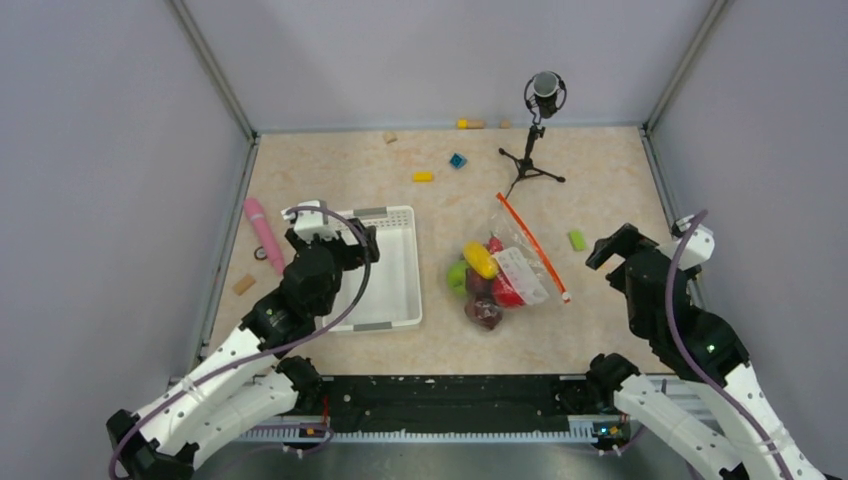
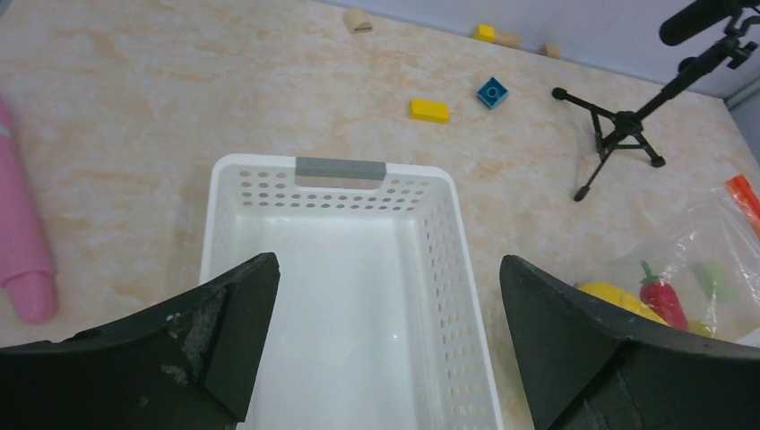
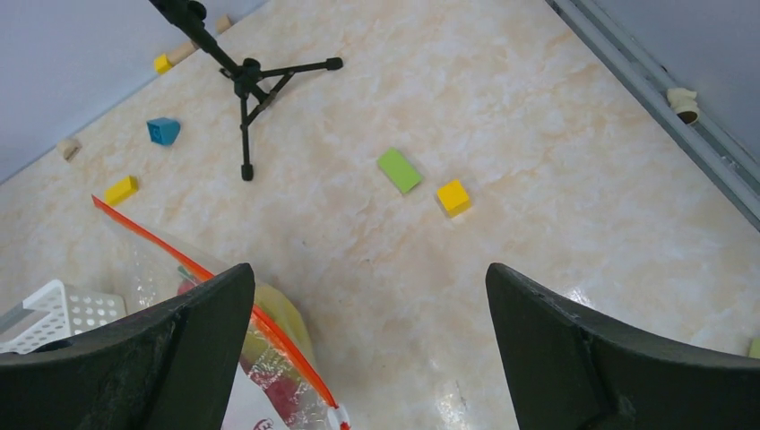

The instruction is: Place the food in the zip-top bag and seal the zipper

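The zip-top bag (image 1: pixel 521 270) lies flat at mid-table with the food (image 1: pixel 481 261) inside: yellow, green, red and maroon pieces. Its zipper (image 1: pixel 533 247) runs straight along the bag's right edge. My right gripper (image 1: pixel 612 250) hovers open just right of the bag, nothing between its fingers. In the right wrist view the zipper (image 3: pixel 179 246) passes behind the left finger (image 3: pixel 179 349) of the right gripper (image 3: pixel 369 269). My left gripper (image 1: pixel 335 232) hangs open and empty over the white basket. The left wrist view shows the left gripper (image 2: pixel 387 264), with the bag (image 2: pixel 708 260) and a red chili (image 2: pixel 661 300) at far right.
The white basket (image 1: pixel 400 300) (image 2: pixel 448 269) stands left of the bag, with nothing in it. A pink stick (image 1: pixel 263 232) lies by the left wall. A microphone tripod (image 1: pixel 530 165) (image 3: pixel 246 76) stands behind the bag. Small blocks are scattered: yellow (image 1: pixel 423 177), blue (image 1: pixel 458 160), green (image 1: pixel 577 240).
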Robot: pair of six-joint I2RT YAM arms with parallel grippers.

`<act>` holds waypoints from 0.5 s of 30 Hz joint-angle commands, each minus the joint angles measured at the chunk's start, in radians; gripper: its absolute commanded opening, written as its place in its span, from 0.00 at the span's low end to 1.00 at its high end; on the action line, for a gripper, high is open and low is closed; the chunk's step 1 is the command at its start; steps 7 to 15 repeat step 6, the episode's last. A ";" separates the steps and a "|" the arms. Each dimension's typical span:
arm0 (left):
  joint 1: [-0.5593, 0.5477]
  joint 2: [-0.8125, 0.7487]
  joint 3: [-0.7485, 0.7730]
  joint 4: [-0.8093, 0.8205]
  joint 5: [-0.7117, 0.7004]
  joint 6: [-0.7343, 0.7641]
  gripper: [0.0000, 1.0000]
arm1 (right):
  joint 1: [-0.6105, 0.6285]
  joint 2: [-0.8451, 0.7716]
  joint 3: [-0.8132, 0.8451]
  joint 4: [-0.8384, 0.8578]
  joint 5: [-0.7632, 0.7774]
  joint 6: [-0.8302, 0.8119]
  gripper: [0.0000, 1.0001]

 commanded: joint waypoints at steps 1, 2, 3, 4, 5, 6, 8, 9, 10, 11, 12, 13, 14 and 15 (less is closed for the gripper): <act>0.001 -0.041 0.022 -0.076 -0.132 -0.029 0.98 | -0.011 -0.052 -0.022 0.060 0.044 -0.064 0.99; 0.001 -0.044 0.020 -0.078 -0.141 -0.029 0.98 | -0.011 -0.057 -0.024 0.060 0.045 -0.068 0.99; 0.000 -0.046 0.021 -0.080 -0.150 -0.028 0.98 | -0.011 -0.059 -0.026 0.060 0.046 -0.069 0.99; 0.001 -0.046 0.019 -0.080 -0.156 -0.027 0.98 | -0.011 -0.060 -0.027 0.060 0.045 -0.071 0.99; 0.001 -0.045 0.019 -0.080 -0.162 -0.026 0.98 | -0.012 -0.061 -0.029 0.060 0.048 -0.070 0.99; 0.000 -0.044 0.017 -0.080 -0.169 -0.026 0.98 | -0.011 -0.060 -0.032 0.060 0.048 -0.071 0.99; 0.000 -0.044 0.017 -0.080 -0.169 -0.026 0.98 | -0.011 -0.060 -0.032 0.060 0.048 -0.071 0.99; 0.000 -0.044 0.017 -0.080 -0.169 -0.026 0.98 | -0.011 -0.060 -0.032 0.060 0.048 -0.071 0.99; 0.000 -0.044 0.017 -0.080 -0.169 -0.026 0.98 | -0.011 -0.060 -0.032 0.060 0.048 -0.071 0.99; 0.000 -0.044 0.017 -0.080 -0.169 -0.026 0.98 | -0.011 -0.060 -0.032 0.060 0.048 -0.071 0.99; 0.000 -0.044 0.017 -0.080 -0.169 -0.026 0.98 | -0.011 -0.060 -0.032 0.060 0.048 -0.071 0.99; 0.000 -0.044 0.017 -0.080 -0.169 -0.026 0.98 | -0.011 -0.060 -0.032 0.060 0.048 -0.071 0.99; 0.000 -0.044 0.017 -0.080 -0.169 -0.026 0.98 | -0.011 -0.060 -0.032 0.060 0.048 -0.071 0.99; 0.000 -0.044 0.017 -0.080 -0.169 -0.026 0.98 | -0.011 -0.060 -0.032 0.060 0.048 -0.071 0.99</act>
